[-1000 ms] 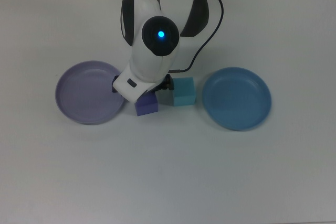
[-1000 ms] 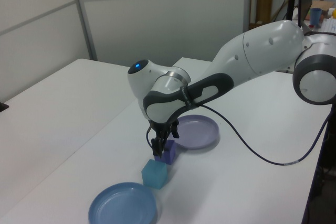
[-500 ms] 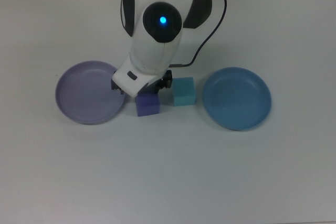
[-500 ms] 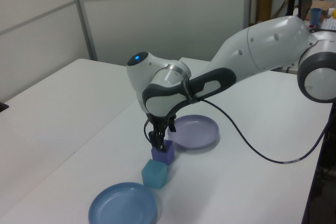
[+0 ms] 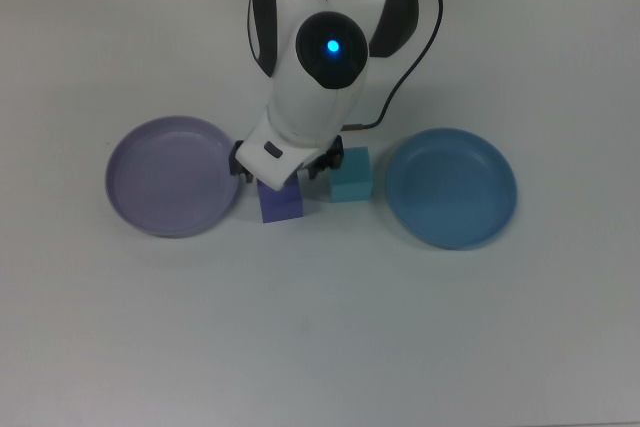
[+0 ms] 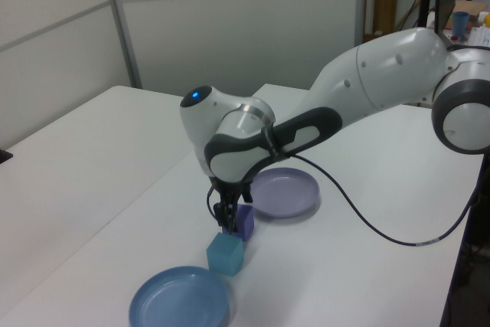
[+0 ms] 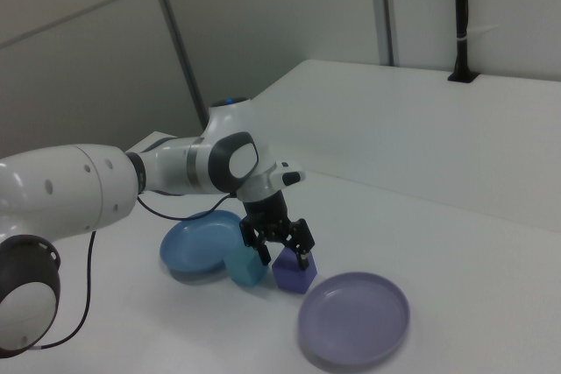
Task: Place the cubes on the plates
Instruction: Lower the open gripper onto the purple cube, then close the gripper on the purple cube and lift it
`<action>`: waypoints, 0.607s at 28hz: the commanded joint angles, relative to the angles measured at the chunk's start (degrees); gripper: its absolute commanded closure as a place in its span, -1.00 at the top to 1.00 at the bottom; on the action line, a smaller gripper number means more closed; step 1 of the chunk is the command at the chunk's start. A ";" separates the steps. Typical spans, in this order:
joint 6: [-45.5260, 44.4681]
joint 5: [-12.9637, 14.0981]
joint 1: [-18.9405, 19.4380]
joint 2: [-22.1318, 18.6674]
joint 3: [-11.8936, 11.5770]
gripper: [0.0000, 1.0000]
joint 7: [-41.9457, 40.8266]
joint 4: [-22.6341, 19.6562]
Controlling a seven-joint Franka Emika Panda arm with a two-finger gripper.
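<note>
Between lavender plate (image 5: 168, 175) and turquoise cube (image 5: 351, 175), purple cube (image 5: 281, 201).

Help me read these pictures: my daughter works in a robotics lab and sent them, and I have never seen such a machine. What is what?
The big white jointed thing is a robot arm. At its end sits a gripper, a two-fingered claw, here open and lowered around a purple-blue cube. The three pictures show one moment: one from above, two from opposite sides. On the white table lie a pale lavender plate, a blue plate and, between them, the purple-blue cube and a turquoise cube side by side. Both plates are bare. The cube rests on the table, so nothing is lifted yet.
</note>
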 commanded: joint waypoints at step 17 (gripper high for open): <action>3.93 0.00 -0.40 -0.18 -0.71 -0.96 -0.02 -0.47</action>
